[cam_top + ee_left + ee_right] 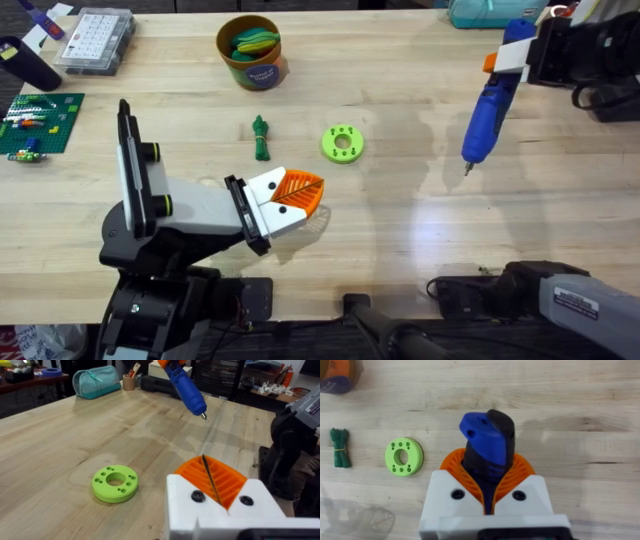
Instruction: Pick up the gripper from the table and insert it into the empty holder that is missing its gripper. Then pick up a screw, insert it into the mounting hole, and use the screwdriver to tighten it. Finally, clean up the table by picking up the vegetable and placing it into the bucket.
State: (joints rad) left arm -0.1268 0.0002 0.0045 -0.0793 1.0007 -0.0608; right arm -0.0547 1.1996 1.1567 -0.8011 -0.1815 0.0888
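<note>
Right gripper (487, 487) clenched on screwdriver (490, 115), held clear above the tabletop (420, 230), bit down, likely staged for tightening. Left gripper (295, 195) closed, empty, low. Vegetable (261, 137) lies just beyond it; bucket (252, 52) farther off.

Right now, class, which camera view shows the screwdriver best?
The overhead view: the screwdriver shows whole, bit downward, held above the table. The left wrist view catches its tapered end; the right wrist view its gripped cap.
</note>
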